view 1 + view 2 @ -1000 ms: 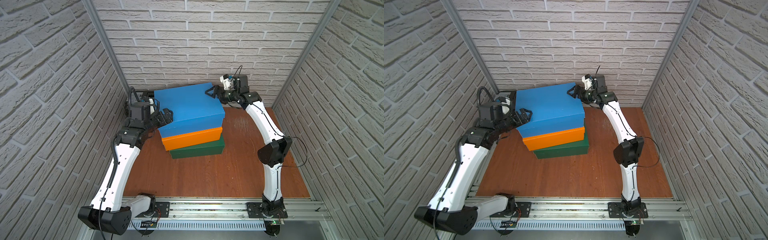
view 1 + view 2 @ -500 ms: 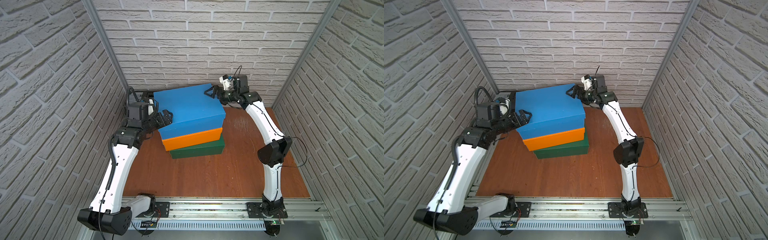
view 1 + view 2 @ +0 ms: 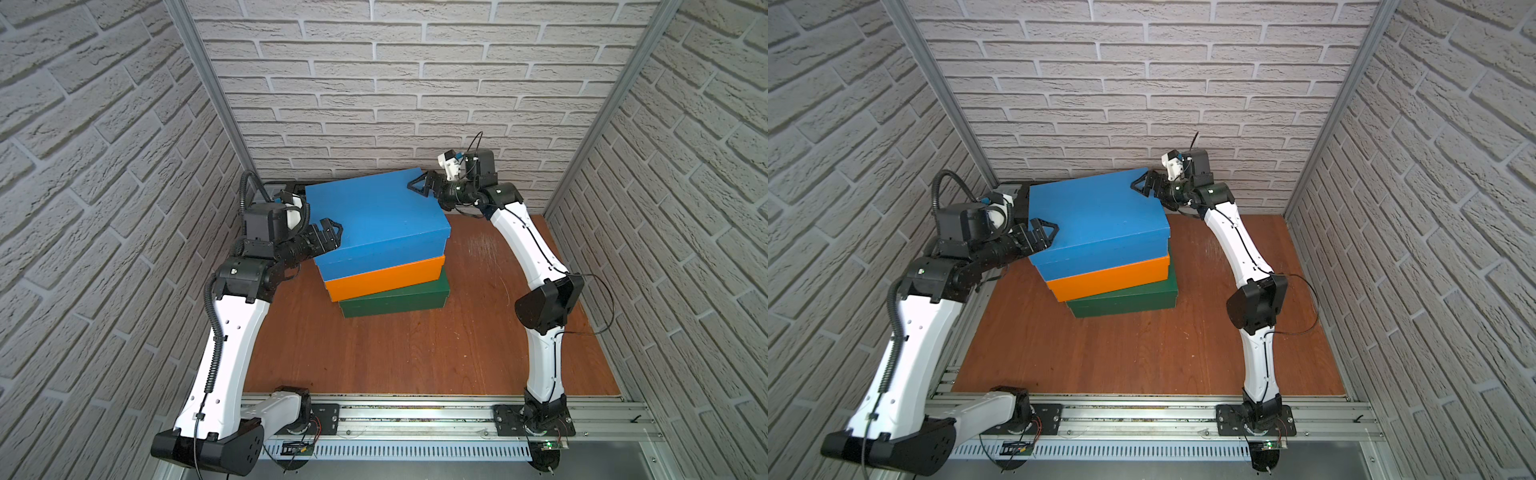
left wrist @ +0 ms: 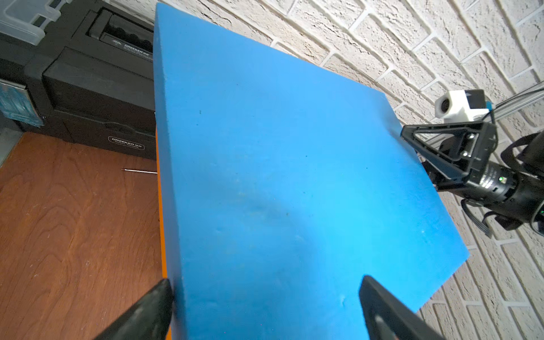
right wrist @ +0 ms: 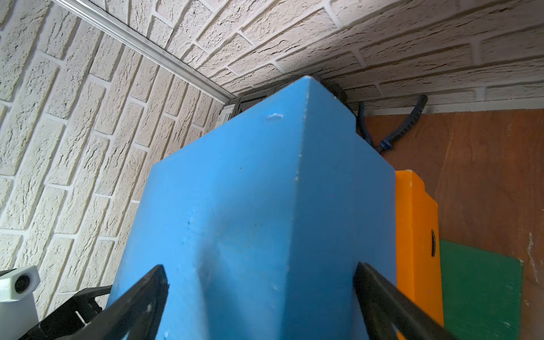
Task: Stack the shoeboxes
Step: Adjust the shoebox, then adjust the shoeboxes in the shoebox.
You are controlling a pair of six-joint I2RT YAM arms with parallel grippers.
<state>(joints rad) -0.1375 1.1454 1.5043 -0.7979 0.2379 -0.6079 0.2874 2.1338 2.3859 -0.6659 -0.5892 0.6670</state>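
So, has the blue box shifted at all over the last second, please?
No; the blue box sits over the orange box as it did before.

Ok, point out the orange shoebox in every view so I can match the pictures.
Both top views: orange shoebox, middle of the stack, under the blue shoebox, over the green shoebox.
Left wrist: thin orange sliver along the blue box's edge.
Right wrist: orange side between blue and green.
Shared landmark: the blue shoebox resting on it.
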